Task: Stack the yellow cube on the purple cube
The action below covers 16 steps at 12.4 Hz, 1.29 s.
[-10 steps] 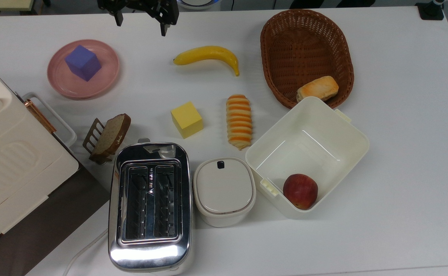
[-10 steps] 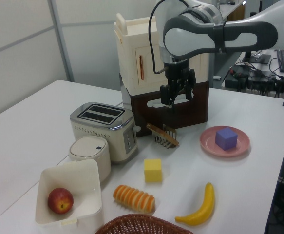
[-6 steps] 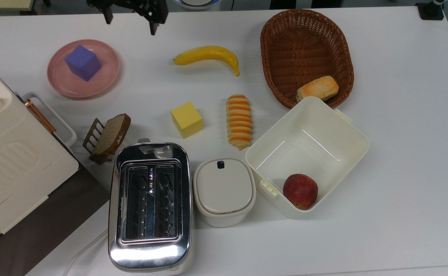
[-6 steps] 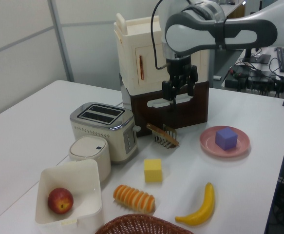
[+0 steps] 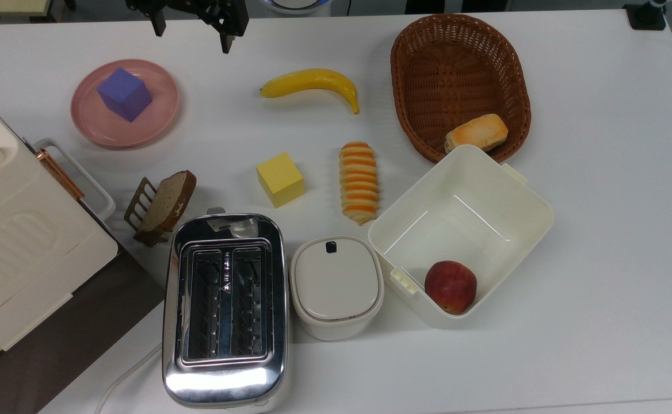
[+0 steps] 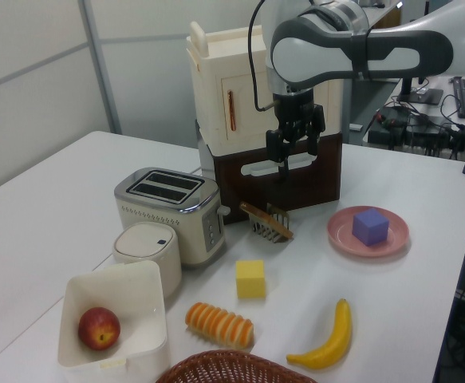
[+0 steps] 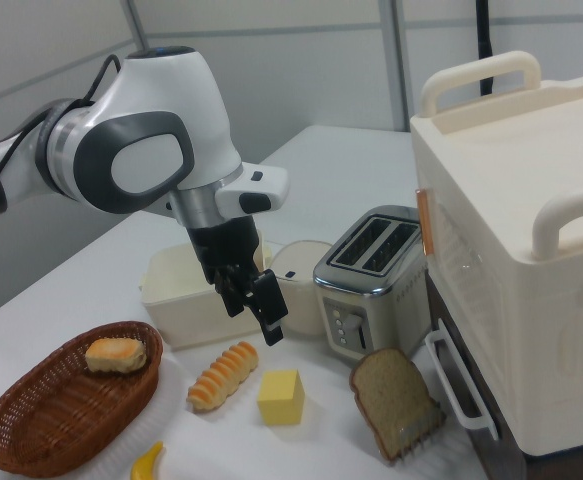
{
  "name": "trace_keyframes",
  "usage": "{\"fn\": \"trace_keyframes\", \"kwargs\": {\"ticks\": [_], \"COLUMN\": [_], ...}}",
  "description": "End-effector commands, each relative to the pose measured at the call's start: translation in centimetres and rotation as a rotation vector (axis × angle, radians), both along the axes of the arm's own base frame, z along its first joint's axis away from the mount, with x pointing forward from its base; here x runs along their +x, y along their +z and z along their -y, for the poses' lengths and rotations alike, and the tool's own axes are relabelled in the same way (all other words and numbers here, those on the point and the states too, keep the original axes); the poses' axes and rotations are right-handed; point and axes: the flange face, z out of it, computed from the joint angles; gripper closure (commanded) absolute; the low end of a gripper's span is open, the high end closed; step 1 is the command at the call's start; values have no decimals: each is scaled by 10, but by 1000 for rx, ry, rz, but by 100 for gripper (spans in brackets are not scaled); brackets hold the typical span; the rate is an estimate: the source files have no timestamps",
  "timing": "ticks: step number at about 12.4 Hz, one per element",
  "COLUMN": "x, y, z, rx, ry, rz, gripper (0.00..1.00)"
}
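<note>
The yellow cube (image 5: 280,179) sits flat on the white table (image 5: 600,201), near the middle. Nothing is touching it. The purple cube (image 5: 124,94) sits on a pink plate (image 5: 157,118), well apart from the yellow one, toward the top view's upper left. So the piling has not started yet.

Beside the yellow cube, on the top view's right, lies a stripy orange bread roll (image 5: 359,181). A slice of brown bread (image 5: 166,201) leans in a little rack on the other side. A shiny toaster (image 5: 224,307) stands just below the cube in the top view, with a small white pot with a lid (image 5: 336,284) next to it. A yellow banana (image 5: 311,83) lies farther up. There is also a brown basket (image 5: 422,52) with a bun (image 5: 476,133) in it, and a white box (image 5: 529,198) with a red apple (image 5: 450,286) inside.

The tool (image 5: 189,31) hangs high above the table's far edge in the top view. Its two fingers are spread apart and hold nothing. A moment ago it was a little more to the top view's right; now it has slid toward the top view's left and has come to rest there. That took it no nearer to the yellow cube. I think it must next come down over the yellow cube and grab it.
</note>
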Motion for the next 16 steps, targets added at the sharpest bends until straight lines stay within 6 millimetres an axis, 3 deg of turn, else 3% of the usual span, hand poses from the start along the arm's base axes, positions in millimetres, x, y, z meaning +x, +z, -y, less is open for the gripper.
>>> {"fn": "trace_keyframes", "kwargs": {"ticks": [1, 7, 10, 13, 16], "x": [2, 2, -2, -5, -10], "y": [3, -8, -5, -6, -14], "z": [-2, -1, 16, 20, 7], "rx": [25, 28, 46, 66, 104], "ry": [12, 2, -32, -45, -33], "rz": [-12, -42, -34, -35, -41], "gripper": [0, 0, 0, 0, 0]}}
